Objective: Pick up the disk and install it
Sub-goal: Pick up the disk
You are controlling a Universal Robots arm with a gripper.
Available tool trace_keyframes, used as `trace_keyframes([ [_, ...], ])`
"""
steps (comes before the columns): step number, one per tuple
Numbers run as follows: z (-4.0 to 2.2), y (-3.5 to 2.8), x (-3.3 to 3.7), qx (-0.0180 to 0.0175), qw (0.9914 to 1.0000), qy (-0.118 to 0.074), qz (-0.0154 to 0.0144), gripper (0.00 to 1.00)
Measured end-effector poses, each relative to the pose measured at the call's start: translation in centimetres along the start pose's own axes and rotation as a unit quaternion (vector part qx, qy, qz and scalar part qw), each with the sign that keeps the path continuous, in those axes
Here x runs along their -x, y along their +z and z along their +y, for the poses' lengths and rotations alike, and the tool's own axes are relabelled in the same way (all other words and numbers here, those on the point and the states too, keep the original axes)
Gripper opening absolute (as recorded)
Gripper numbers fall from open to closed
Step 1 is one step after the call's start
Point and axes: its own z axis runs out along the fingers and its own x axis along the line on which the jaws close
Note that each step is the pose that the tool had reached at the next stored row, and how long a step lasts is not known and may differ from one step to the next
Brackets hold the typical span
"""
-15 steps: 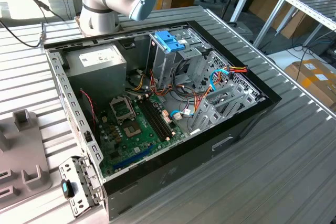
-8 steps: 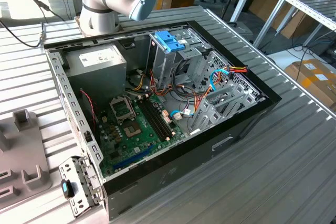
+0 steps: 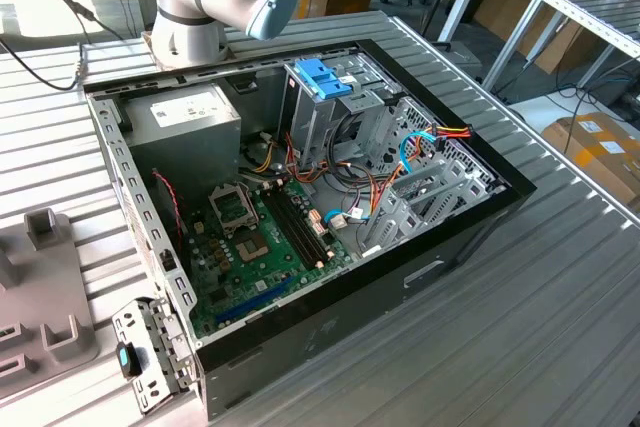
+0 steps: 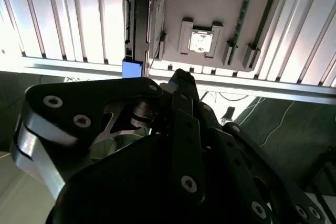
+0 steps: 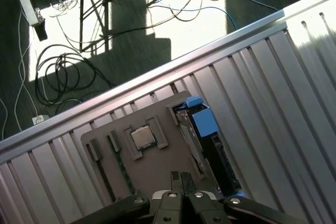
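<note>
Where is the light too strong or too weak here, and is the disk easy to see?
In the second wrist view, glare bleaches the ribbed table and the gripper is a dark silhouette, yet the disk reads clearly; in the first wrist view, sun patches and sharp shadows lie on the floor, the disk in softer light; in the exterior view, the computer case is evenly lit.

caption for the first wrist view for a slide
Gripper poised over a grey fixture tray holding the disk on edge beside a processor chip, on the ribbed aluminium table
</note>
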Motion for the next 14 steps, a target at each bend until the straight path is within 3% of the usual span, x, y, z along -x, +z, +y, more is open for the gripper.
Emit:
trace_keyframes([
  [14, 0.00, 0.00, 0.00, 0.0006, 0.99974, -0.023, 0.0010, 0.11],
])
